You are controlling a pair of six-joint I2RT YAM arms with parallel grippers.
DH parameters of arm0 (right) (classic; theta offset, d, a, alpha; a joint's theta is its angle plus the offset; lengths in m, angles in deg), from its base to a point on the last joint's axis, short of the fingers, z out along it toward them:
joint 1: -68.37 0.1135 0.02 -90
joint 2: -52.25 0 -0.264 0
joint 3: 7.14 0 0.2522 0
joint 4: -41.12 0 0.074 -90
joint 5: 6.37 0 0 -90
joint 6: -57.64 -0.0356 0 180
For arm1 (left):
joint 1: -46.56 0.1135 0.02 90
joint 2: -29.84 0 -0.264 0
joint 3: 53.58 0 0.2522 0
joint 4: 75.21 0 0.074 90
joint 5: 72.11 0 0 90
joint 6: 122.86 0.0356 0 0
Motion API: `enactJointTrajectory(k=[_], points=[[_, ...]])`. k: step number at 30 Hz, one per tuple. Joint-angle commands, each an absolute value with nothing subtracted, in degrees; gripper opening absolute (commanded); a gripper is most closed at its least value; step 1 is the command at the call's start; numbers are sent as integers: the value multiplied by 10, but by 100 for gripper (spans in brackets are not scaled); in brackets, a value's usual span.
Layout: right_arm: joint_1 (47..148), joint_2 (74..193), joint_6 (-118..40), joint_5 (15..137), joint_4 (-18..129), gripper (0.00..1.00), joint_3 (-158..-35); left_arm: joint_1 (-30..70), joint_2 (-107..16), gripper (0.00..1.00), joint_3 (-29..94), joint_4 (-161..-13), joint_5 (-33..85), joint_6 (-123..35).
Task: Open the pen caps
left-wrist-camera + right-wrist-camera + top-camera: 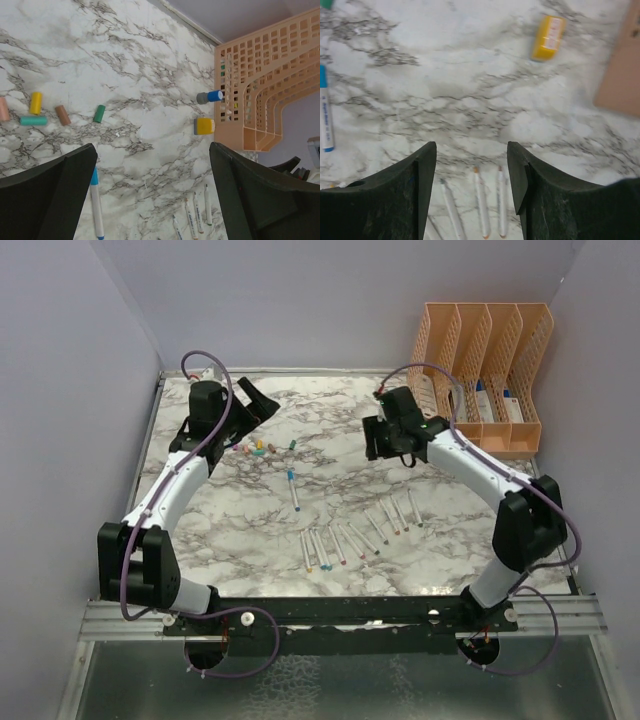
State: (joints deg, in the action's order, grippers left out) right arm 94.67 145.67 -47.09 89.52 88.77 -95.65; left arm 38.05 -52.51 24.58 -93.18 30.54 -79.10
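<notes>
- Marbled bench (330, 430); left hand (152, 150) and right hand (470, 150) both empty, left spread wide, right about half open.
- Loose pen caps (62, 115) lie ahead of left hand; pens (480, 210) under right.
- Seemingly 1 blue-capped pen (292, 490) remains between hands: grip barrel and cap.

File dividers (480, 350) block the far-right corner.
</notes>
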Motion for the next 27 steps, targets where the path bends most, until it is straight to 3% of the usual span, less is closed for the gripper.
enactJointTrajectory(k=[1,10,27], points=[[1037,1546,-472,868,871,59,-1017,393,-486,99,216,-911,326,-809],[1159,1705,-492,875,866,59,-1157,432,-405,99,179,-947,313,-818],[1213,1818,-490,880,880,58,-1248,468,-318,99,148,-1000,307,-813]])
